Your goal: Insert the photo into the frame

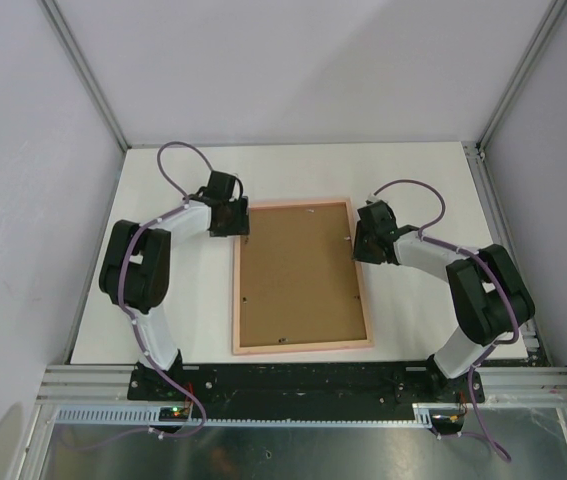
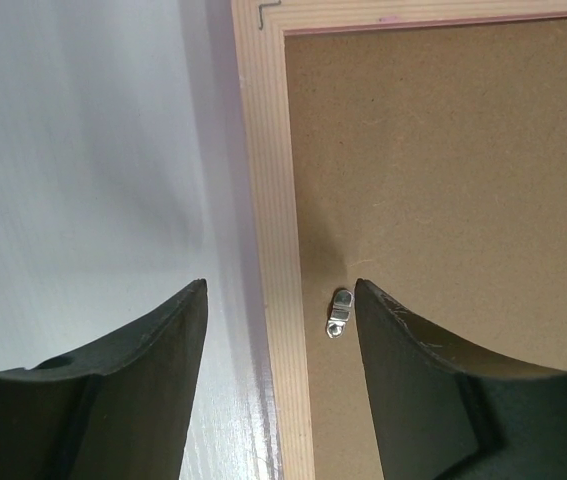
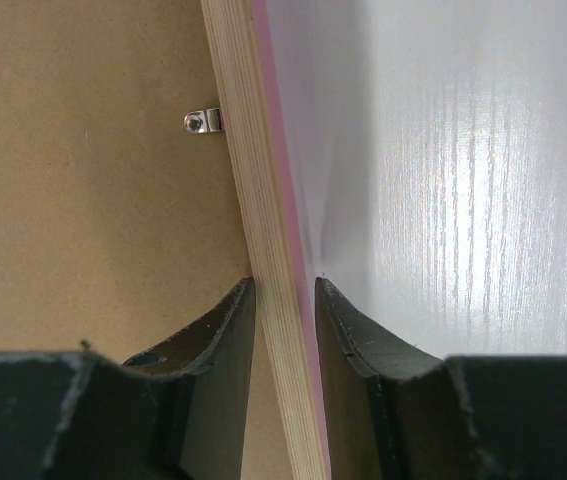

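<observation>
The pale pink frame [image 1: 301, 346] lies face down in the middle of the white table, with a brown backing board [image 1: 298, 275] filling it. The photo is hidden. My left gripper [image 1: 233, 222] stands open astride the left rail [image 2: 268, 180]: one finger is over the table, the other over the board, both well apart from the rail. My right gripper [image 1: 363, 236] straddles the right rail [image 3: 248, 200]. Its fingers have narrowed close to the rail; the inner one is at the wood and a thin gap shows on the outer pink side.
Small metal turn clips sit on the backing board near each gripper [image 2: 339, 312] [image 3: 204, 121]. The white tabletop [image 1: 423, 180] is bounded by grey walls at the back and sides. The arm bases and a metal rail [image 1: 303, 382] run along the near edge.
</observation>
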